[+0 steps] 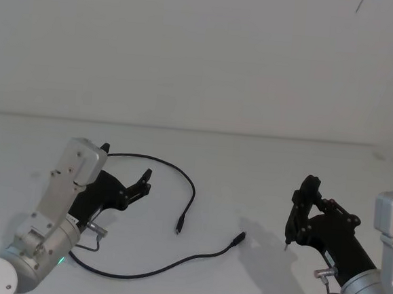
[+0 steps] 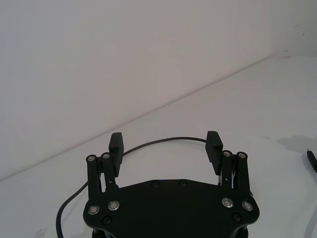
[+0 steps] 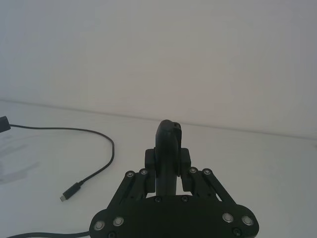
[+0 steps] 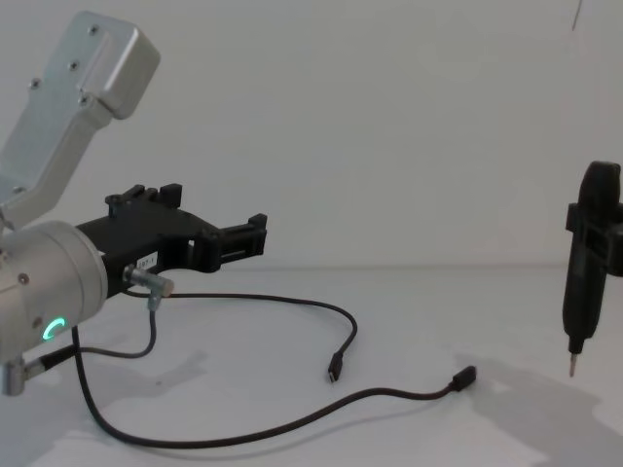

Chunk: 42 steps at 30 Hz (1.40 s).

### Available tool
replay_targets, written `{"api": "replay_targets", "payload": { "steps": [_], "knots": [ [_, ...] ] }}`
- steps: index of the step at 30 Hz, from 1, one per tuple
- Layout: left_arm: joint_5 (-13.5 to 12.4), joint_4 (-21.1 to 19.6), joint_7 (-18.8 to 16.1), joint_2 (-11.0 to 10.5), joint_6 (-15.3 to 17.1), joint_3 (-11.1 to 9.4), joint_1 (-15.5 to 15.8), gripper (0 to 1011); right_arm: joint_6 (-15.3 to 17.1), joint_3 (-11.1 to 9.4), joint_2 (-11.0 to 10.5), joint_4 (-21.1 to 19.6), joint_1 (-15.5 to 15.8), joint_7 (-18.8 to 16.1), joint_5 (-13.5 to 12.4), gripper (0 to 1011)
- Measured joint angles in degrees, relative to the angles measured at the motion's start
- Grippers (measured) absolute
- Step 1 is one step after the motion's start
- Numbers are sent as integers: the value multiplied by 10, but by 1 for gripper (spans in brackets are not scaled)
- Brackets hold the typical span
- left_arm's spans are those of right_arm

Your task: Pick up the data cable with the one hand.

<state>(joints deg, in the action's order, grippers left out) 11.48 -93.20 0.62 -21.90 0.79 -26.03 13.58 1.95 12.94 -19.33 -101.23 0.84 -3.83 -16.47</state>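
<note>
The data cable (image 1: 191, 191) is a long thin black line lying loose on the white table, with one plug (image 1: 179, 226) in the middle and the other plug (image 1: 238, 239) to its right. My left gripper (image 1: 126, 163) hovers open above the cable's far left loop, nothing between its fingers (image 2: 116, 145). The cable (image 2: 163, 141) passes on the table beyond them. From the chest, the left gripper (image 4: 219, 216) is clearly raised over the cable (image 4: 292, 301). My right gripper (image 1: 305, 209) is at the right, shut on a slim black pen-shaped tool (image 4: 588, 263).
A short grey cable (image 4: 151, 311) with a metal connector hangs from my left wrist. The pen tool's metal tip (image 1: 285, 248) points down, just right of the cable's right plug. A plain white wall stands behind the table (image 1: 263, 166).
</note>
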Motion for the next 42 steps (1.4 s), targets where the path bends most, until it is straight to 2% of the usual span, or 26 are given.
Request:
{"api": "replay_targets", "payload": {
  "steps": [35,42],
  "knots": [
    [0,0,1,0,0,0,0,1001,0,0,0,0,0,0,0,279],
    [4,-3,23,-3,3,-4,3,1001,0,0,0,0,0,0,0,279]
  ]
}}
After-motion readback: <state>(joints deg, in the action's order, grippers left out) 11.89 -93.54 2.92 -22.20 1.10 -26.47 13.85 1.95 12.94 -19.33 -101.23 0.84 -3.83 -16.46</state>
